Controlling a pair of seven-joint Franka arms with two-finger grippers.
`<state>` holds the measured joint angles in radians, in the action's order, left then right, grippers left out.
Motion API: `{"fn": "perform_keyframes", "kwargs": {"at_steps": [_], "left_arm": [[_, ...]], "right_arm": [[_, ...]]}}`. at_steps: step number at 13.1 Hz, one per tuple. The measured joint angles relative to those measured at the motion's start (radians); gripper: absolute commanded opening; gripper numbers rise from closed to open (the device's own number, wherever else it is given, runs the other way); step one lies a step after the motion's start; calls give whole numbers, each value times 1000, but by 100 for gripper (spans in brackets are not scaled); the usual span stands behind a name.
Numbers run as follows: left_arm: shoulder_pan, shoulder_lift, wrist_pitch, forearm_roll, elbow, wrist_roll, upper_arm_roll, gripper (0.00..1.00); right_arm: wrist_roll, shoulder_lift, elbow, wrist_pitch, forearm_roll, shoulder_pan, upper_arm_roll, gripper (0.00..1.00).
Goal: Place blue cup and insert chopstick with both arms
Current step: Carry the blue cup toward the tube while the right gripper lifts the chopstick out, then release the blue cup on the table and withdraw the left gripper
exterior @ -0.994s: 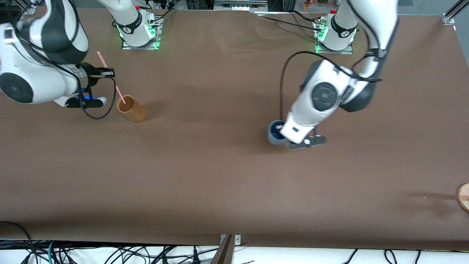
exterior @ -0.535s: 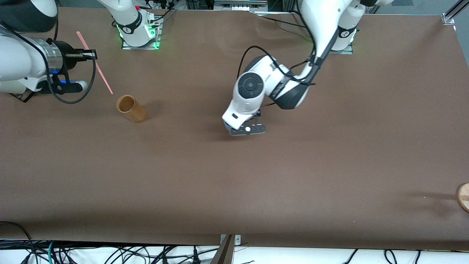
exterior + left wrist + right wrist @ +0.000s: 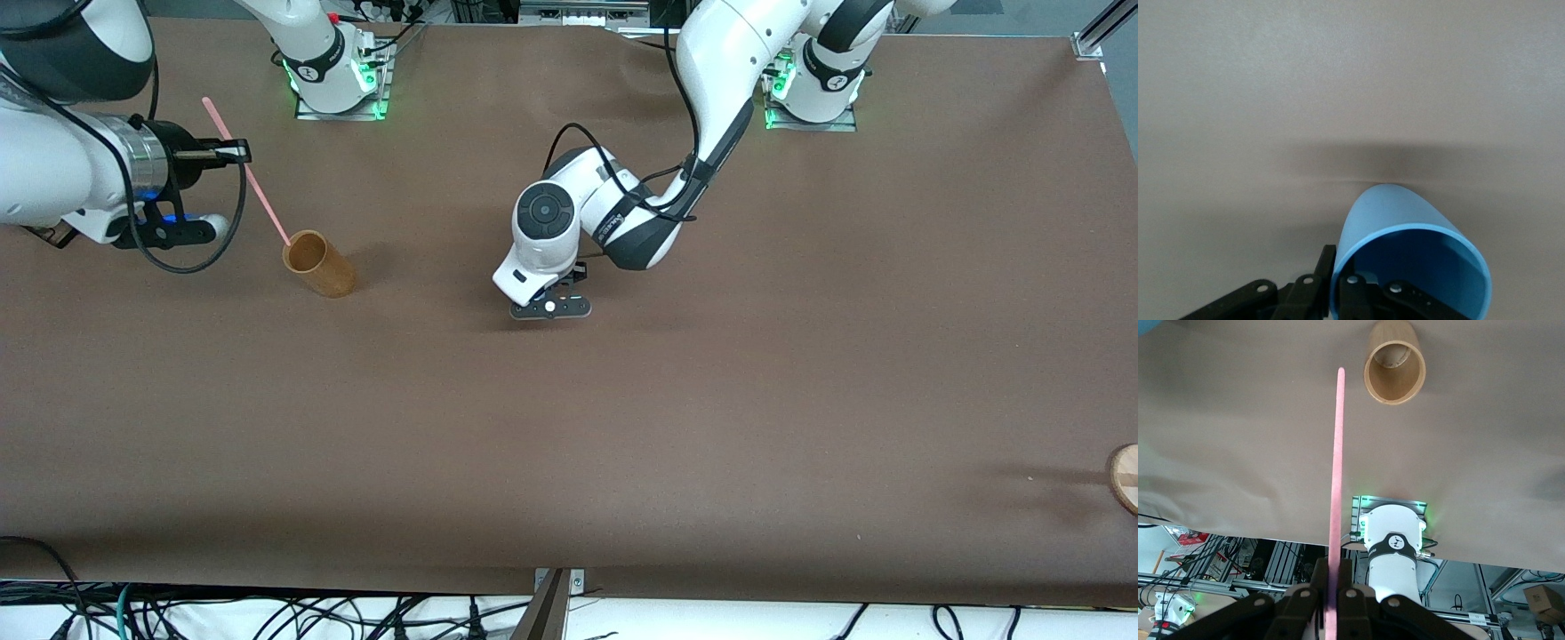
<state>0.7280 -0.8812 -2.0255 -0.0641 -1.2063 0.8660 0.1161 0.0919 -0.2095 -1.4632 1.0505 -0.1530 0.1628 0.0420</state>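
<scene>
The blue cup is pinched by the left end effector at centre frame for placement; the chopstick is pinched by the right end effector, upper left, ready for insertion.

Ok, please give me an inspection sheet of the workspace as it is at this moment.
Surface: brown table, bare in the middle.
Job's things: blue cup held by the left gripper over the table's middle; chopstick held by the right gripper, tilted, its lower tip by the brown cup's rim.
Clutter: brown cup standing toward the right arm's end; round wooden thing at the table edge, toward the left arm's end.
Grippers: left gripper shut on the cup's wall; right gripper shut on the chopstick.
Cables: loose bundle off the table edge nearest the camera.
Surroundings: two bases lit green.
</scene>
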Motion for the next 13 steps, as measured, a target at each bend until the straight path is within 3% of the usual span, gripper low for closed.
{"fn": "perform_keyframes", "kwargs": {"at_steps": [2, 4, 9, 13], "left_arm": [[-1, -4, -3, 0, 14, 0, -8, 62], [-5, -1, -1, 0, 36, 0, -11, 100], [-65, 103, 70, 0, 74, -24, -18, 100], [-215, 272, 219, 0, 77, -222, -26, 100]], "right_arm": [[0, -4, 8, 0, 0, 8, -1, 0], [0, -4, 14, 0, 0, 12, -1, 0], [0, -4, 15, 0, 0, 12, 0, 0], [0, -4, 16, 0, -17, 22, -2, 0]]}}
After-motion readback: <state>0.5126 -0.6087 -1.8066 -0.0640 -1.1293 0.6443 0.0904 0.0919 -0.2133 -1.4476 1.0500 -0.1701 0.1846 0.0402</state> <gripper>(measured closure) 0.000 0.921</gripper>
